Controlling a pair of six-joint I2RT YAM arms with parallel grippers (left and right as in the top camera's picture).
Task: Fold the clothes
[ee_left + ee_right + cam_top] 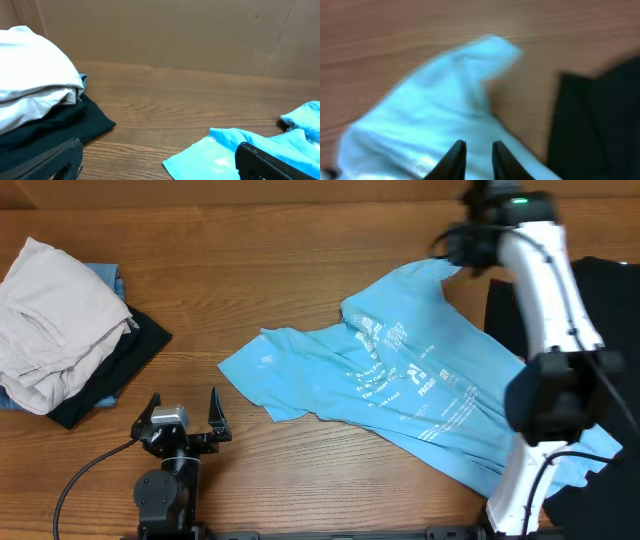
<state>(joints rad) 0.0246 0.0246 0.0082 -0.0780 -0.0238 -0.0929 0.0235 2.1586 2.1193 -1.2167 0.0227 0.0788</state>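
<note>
Smooth, grained brown wood on the table — soft matt cloth, white-printed, for the sky-blue T-shirt.

The table is mid-brown wood with darker grain, and the T-shirt spread from its middle toward its right edge is light sky blue with rows of white lettering. At the left edge an off-white garment lies over a strip of blue garment and a black garment, and a black cloth lies at the right edge. The left gripper is black and silver, while the right arm is white with black joints.
</note>
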